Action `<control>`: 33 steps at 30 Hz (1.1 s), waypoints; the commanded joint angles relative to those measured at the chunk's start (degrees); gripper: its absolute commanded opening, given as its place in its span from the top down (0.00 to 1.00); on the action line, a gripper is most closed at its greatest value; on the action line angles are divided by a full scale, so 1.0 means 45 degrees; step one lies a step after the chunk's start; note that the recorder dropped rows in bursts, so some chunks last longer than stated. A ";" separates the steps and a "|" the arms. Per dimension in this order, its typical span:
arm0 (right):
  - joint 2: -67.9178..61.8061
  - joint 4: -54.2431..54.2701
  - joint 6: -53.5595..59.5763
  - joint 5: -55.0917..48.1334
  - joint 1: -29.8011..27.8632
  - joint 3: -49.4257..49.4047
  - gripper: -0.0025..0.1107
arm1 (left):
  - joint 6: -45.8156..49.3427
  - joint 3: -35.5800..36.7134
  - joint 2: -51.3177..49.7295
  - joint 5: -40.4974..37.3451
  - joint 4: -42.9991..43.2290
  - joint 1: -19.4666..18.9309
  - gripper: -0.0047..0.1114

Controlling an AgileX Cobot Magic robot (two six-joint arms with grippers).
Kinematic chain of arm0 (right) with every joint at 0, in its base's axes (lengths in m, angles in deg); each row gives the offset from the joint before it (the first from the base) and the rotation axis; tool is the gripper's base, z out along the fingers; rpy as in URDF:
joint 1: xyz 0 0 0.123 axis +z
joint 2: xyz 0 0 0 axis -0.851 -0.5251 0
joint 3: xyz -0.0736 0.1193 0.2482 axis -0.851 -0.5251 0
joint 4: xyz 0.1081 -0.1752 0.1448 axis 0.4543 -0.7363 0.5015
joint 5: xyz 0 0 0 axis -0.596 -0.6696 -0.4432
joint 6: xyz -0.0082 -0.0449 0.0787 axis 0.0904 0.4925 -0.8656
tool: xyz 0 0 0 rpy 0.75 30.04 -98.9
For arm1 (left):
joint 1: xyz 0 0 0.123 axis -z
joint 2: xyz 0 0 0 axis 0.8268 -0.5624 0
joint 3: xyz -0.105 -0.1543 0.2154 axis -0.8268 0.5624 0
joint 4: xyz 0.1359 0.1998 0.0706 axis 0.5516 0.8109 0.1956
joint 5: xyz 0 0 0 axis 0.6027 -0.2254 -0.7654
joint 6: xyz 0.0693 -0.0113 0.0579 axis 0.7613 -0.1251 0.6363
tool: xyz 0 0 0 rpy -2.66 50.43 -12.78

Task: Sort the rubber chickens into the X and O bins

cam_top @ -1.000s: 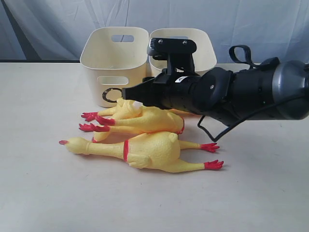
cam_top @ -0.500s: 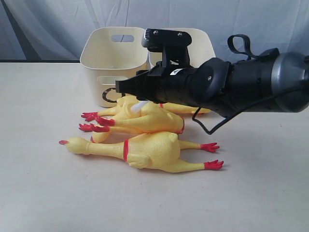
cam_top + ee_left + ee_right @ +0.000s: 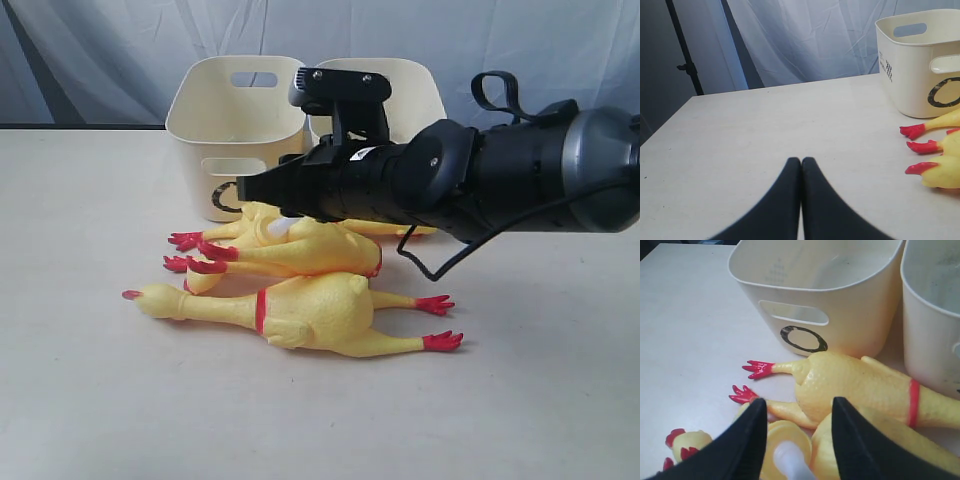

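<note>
Four yellow rubber chickens lie in front of the bins: the larger one [image 3: 300, 315] nearest, a second [image 3: 300, 250] behind it, a third [image 3: 258, 222] mostly hidden by my right arm, a fourth mostly buried with its head under the red feet. The O bin [image 3: 235, 120] stands behind them, and beside it a second cream bin [image 3: 415, 90] whose mark is hidden. My right gripper [image 3: 248, 187] reaches across and hovers open over the rear chickens. In the right wrist view the right gripper [image 3: 799, 402] straddles a chicken's round squeaker end [image 3: 787, 450], short of the rear chicken [image 3: 855, 380]. My left gripper [image 3: 801, 161] is shut and empty, left of the red feet [image 3: 912, 131].
The right arm's black body [image 3: 480, 190] spans the right half of the scene and hides the second bin's front. A pale tabletop [image 3: 100, 400] stretches left and in front of the chickens. A curtain hangs behind the bins.
The right arm has shifted a little to the left over the chickens, its gripper staying open. The bins have not moved, but the head of one chicken in the rear pile has shifted slightly to the left.
</note>
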 commanded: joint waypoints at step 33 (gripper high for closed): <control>0.1397 -0.1508 0.0427 -0.1977 -0.0498 0.0054 0.51 | -0.0058 -0.0063 0.0049 0.0250 0.0009 0.0014 0.96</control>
